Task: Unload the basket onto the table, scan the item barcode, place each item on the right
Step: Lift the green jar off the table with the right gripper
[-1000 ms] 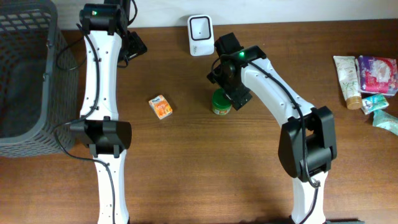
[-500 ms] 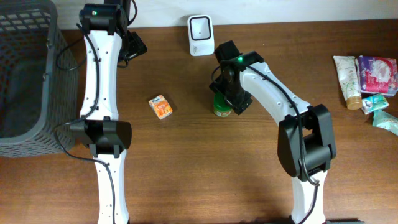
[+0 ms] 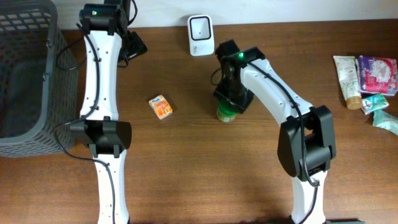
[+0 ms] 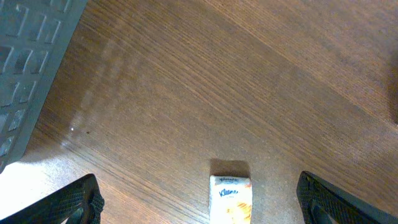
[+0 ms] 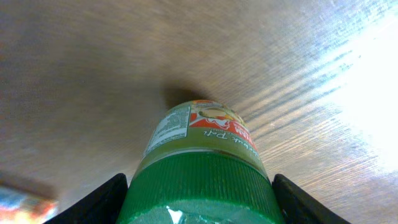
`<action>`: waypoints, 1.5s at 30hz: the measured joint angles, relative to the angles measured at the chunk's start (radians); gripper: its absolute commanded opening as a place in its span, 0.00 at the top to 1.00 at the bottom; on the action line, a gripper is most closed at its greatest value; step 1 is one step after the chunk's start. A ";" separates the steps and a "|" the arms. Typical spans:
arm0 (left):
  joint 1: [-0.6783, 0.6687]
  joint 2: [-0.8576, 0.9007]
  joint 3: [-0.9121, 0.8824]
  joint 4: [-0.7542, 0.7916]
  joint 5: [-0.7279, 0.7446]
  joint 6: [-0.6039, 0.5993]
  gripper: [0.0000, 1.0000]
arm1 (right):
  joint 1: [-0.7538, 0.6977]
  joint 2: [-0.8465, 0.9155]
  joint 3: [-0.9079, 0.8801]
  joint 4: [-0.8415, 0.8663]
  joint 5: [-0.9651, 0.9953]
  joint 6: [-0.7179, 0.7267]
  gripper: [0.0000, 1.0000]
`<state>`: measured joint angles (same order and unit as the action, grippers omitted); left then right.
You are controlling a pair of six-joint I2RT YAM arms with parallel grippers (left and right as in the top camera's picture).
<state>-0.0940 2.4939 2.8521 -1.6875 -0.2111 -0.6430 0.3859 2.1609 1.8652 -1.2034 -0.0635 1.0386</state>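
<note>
Squarely between the fingers (image 5: 99, 204) of the right end effector (image 5: 199, 196), the green-lidded jar (image 5: 200, 134), grip unclear.

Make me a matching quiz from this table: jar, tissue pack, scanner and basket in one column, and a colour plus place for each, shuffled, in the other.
Column one
1 jar
2 tissue pack
3 scanner
4 basket

Column two
A white, at the table's far edge
B grey, at its side edge
C green lid, between the fingers of the right gripper
D orange, lying alone on bare wood

Pairs: 1-C, 2-D, 3-A, 4-B
</note>
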 measured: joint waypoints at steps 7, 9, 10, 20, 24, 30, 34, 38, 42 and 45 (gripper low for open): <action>0.000 0.000 0.000 0.001 0.000 0.000 0.01 | 0.000 0.000 0.153 -0.007 -0.005 -0.094 0.38; 0.000 0.000 0.000 0.001 0.000 0.000 0.01 | 0.000 0.000 0.153 -0.036 0.004 -0.107 0.37; 0.000 0.000 0.000 0.001 0.000 0.000 0.01 | 0.000 -0.001 0.145 -0.047 0.016 -0.110 0.37; 0.000 0.000 0.000 0.000 -0.002 0.000 0.01 | 0.000 -0.002 -0.077 -0.027 0.066 -0.126 0.11; 0.000 0.000 0.000 0.001 -0.003 0.000 0.01 | 0.000 -0.002 -0.073 -0.045 0.067 -0.180 0.01; 0.000 0.000 0.000 0.000 -0.003 0.000 0.01 | 0.000 -0.006 0.085 -0.132 0.067 -0.660 0.01; 0.000 0.000 0.000 0.001 -0.003 0.000 0.01 | 0.000 -0.007 0.060 -0.126 0.066 -0.907 0.01; 0.000 0.000 0.000 0.001 -0.003 0.000 0.01 | 0.000 -0.007 -0.006 -0.106 0.020 -0.935 0.01; 0.000 0.000 0.000 0.001 -0.003 0.000 0.01 | 0.000 -0.007 -0.046 -0.074 0.010 -0.855 0.07; 0.000 0.000 0.000 0.001 -0.003 0.000 0.01 | 0.000 -0.006 -0.101 -0.025 0.009 -0.741 0.07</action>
<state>-0.0940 2.4939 2.8517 -1.6867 -0.2142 -0.6430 0.3859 2.1544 1.7645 -1.2282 -0.0547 0.2977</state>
